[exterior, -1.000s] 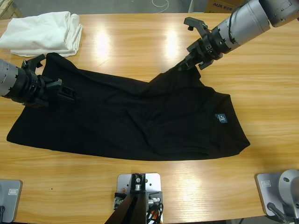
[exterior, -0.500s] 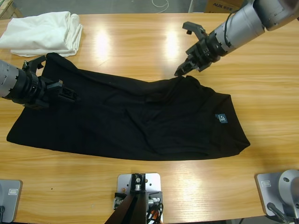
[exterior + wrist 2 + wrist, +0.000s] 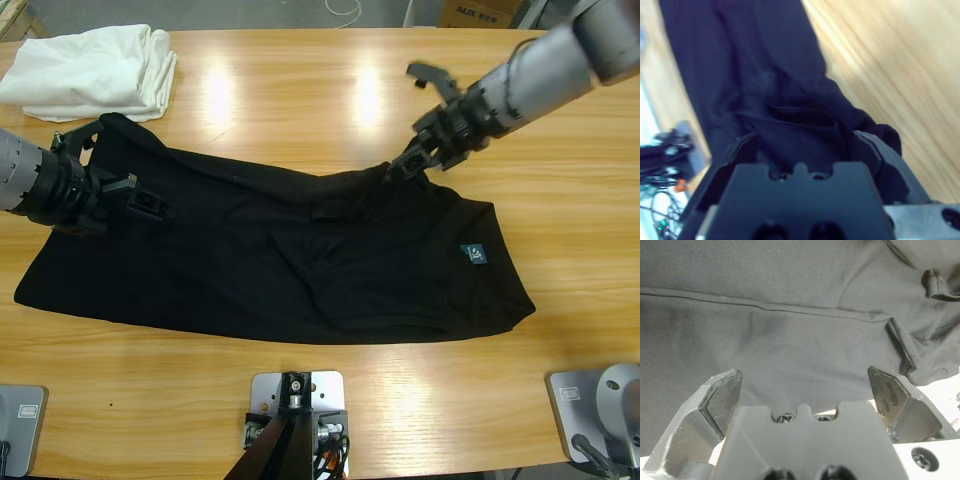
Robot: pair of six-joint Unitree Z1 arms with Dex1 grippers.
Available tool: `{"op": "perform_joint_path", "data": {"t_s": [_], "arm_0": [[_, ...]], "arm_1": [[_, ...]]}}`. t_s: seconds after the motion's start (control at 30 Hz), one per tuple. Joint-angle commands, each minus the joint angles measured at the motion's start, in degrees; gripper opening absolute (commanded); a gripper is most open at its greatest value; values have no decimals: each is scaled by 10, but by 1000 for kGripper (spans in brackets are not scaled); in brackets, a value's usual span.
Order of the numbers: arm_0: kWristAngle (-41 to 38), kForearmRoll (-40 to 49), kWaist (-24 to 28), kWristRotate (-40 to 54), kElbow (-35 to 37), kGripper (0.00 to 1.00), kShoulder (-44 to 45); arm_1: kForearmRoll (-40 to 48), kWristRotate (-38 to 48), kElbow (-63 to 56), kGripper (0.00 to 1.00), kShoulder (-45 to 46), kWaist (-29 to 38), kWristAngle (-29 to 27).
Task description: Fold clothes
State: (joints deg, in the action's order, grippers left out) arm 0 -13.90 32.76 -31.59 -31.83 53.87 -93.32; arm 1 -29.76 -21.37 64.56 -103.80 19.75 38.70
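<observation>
The clothes, a black shirt [image 3: 270, 260], lie spread flat across the middle of the table, with a small blue-grey label [image 3: 474, 254] near their right end. My left gripper [image 3: 115, 170] comes in from the left edge and stands open over the shirt's left end; the left wrist view shows its jaws wide apart above the black fabric [image 3: 790, 325] with a seam. My right gripper [image 3: 412, 125] reaches down from the upper right to the shirt's far edge. It is open, and a bunched fold of the fabric [image 3: 800, 120] lies between its jaws.
A folded white cloth [image 3: 95, 70] sits at the table's far left corner. Bare wooden table [image 3: 300, 90] shows behind the shirt, to its right and along the near edge.
The right gripper let go of the lifted far edge, which dropped flat on the table; it then moved right and came back down to that edge. The left gripper stayed put.
</observation>
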Motion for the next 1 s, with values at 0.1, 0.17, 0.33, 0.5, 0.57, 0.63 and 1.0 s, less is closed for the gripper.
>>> {"op": "perform_joint_path", "data": {"t_s": [0.1,0.17,0.33,0.5,0.57,0.63,1.0], "arm_0": [[-8,-1,-8,-11,-18,977,-13],[-8,-2,-7,-11,-16,977,-14],[-9,-2,-7,-11,-18,980,-18],[-9,-2,-7,-11,-16,982,-20],[-9,-2,-7,-11,-16,981,-20],[-9,-2,-7,-11,-17,982,-20],[-9,-5,-8,-11,-6,981,-35]], "arm_1": [[84,-3,-97,729,-11,-47,81],[93,-24,-102,729,-20,-23,62],[177,-66,-147,724,-17,14,11],[195,-65,-148,720,-26,15,6],[195,-65,-150,637,-25,15,4],[197,-66,-151,637,-29,15,0],[237,-95,-153,655,-20,13,-44]]}}
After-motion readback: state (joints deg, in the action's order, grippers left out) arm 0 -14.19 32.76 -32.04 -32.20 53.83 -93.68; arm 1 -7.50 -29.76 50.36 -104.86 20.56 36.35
